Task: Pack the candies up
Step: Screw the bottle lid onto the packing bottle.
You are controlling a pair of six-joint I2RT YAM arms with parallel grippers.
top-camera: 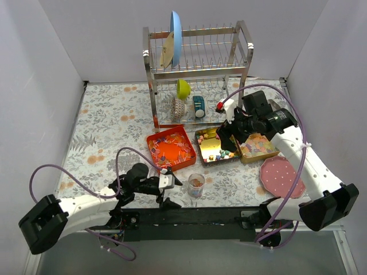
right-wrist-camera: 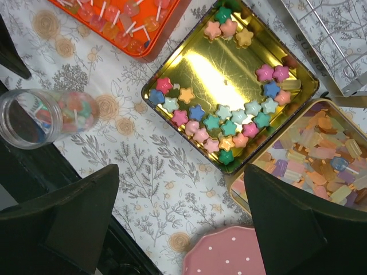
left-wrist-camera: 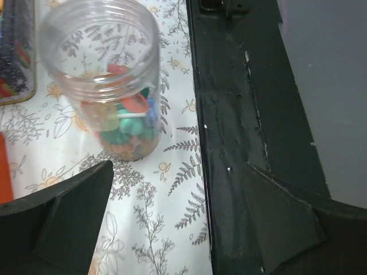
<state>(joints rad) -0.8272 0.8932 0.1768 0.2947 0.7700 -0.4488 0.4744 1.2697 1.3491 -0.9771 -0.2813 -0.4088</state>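
Observation:
The candies (right-wrist-camera: 223, 123) are small star-shaped lumps in pink, green, blue, yellow and orange, lying in an open gold tin (top-camera: 216, 146). A small clear glass (top-camera: 196, 184) stands near the table's front edge with several coloured pieces in it, also seen in the left wrist view (left-wrist-camera: 106, 74). My left gripper (top-camera: 172, 192) is open and empty, low just left of the glass; in its own view (left-wrist-camera: 178, 217) it straddles the table edge. My right gripper (top-camera: 226, 137) is open and empty, raised over the gold tin; its own view (right-wrist-camera: 183, 223) looks down on the star candies in the tin.
An orange tray (top-camera: 171, 148) of stick candies lies left of the gold tin. A second gold tin (top-camera: 258, 148) of pastel sweets lies to its right. A pink dotted plate (top-camera: 281, 176) sits front right. A dish rack (top-camera: 198, 74) stands behind. A black base rail (left-wrist-camera: 241, 114) runs along the front edge.

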